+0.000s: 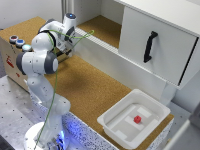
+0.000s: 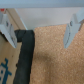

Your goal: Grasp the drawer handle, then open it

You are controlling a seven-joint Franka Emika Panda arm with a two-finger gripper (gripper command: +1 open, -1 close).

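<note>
The drawer (image 1: 155, 37) is a big white box at the exterior view's upper right, and its front panel looks flush with the box. The drawer handle (image 1: 150, 46), a slim black bar, stands upright on that panel. My gripper (image 1: 66, 49) is far off at the exterior view's left, pointing down over the cork surface beside a cardboard box. In the wrist view the gripper (image 2: 40, 30) is open, its two pale fingertips (image 2: 73, 29) wide apart with nothing between them. Neither the handle nor the drawer appears in the wrist view.
A cork-topped table (image 1: 95, 87) runs between the arm and the drawer. A shallow white tray (image 1: 134, 117) holding a small red piece (image 1: 136, 119) sits at the front right. The cardboard box (image 1: 12, 52) stands at the left. A green cable (image 1: 56, 85) hangs along the arm.
</note>
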